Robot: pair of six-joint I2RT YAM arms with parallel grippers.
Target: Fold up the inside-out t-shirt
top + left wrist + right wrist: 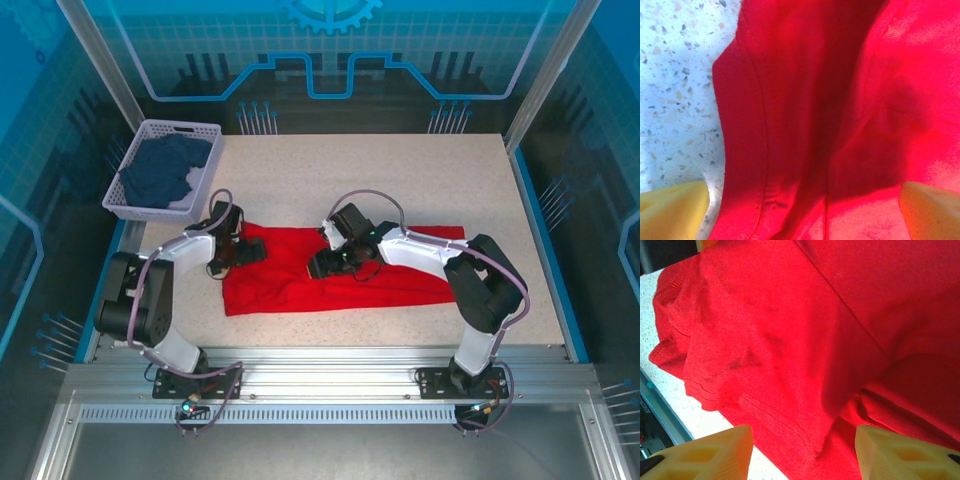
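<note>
We judge the fold partly done: the shirt (290,288) lies mid-frame on the table (420,180) as a long, doubled-over band, left to right, so the crosswise folds seem left to do; the left gripper (243,250) sits at the band's left end, its fingers (675,212) spread wide, pinching nothing; the right gripper (327,264) sits over the middle, fingers (715,455) apart above loose cloth, gripping nothing; we count one red shirt, one navy garment (165,170), one basket (182,127) at upper left, two grippers.
</note>
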